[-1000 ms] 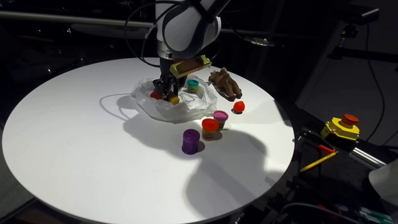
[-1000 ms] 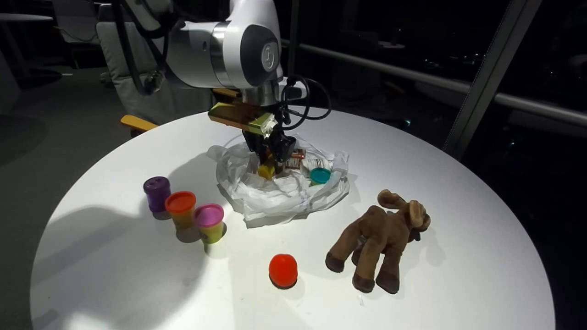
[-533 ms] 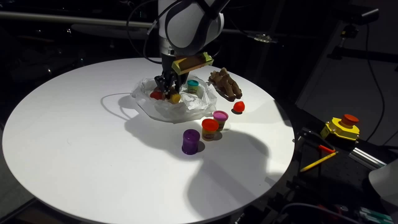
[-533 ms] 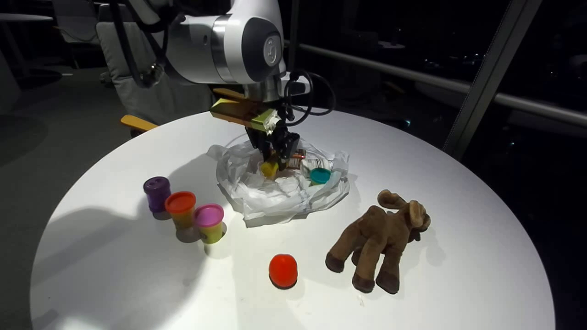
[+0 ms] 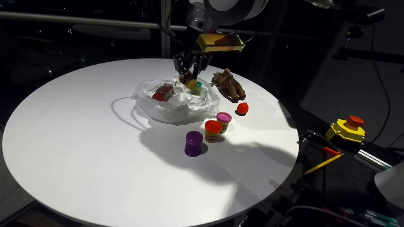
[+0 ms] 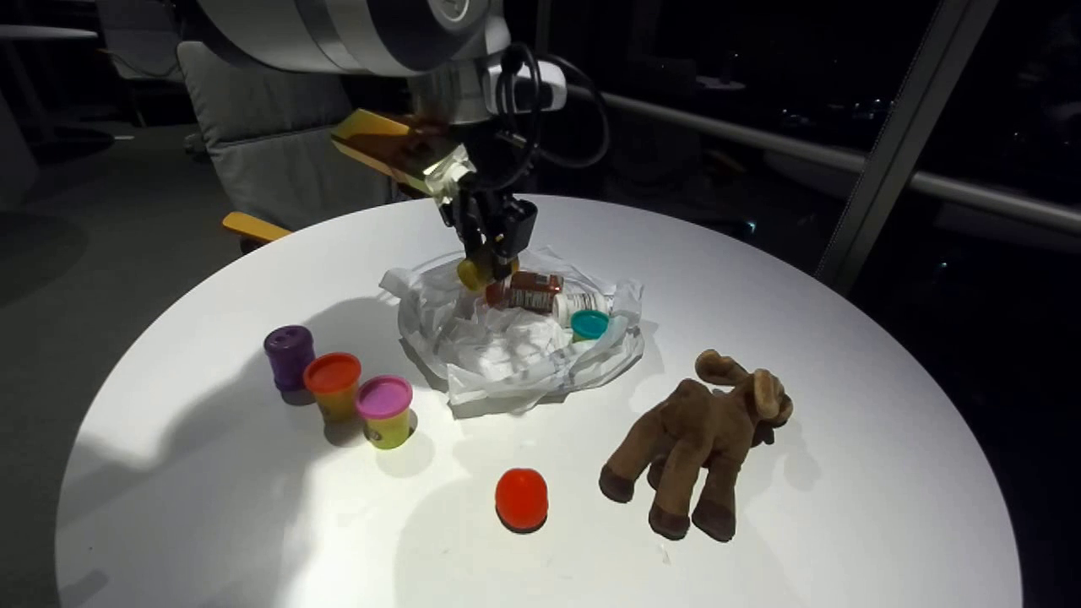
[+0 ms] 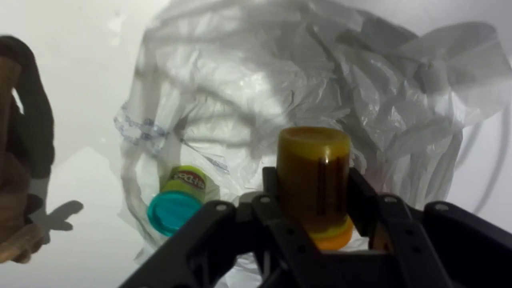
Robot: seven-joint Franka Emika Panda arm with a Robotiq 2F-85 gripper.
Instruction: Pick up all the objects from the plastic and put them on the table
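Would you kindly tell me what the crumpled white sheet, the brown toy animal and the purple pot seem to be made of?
The white sheet looks like thin, glossy plastic film: wrinkled, translucent, with highlights. The brown toy animal is probably matte plush, given its dull, stuffed-looking limbs. The purple pot seems smooth, faintly shiny plastic, given its crisp edges, though less certainly.

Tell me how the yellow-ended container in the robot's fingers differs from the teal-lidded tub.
The yellow-ended container is held sideways between the fingers; the teal-lidded tub rests in the plastic. The container's body looks amber-brown, the tub's yellow-green. Both are roughly cylindrical.
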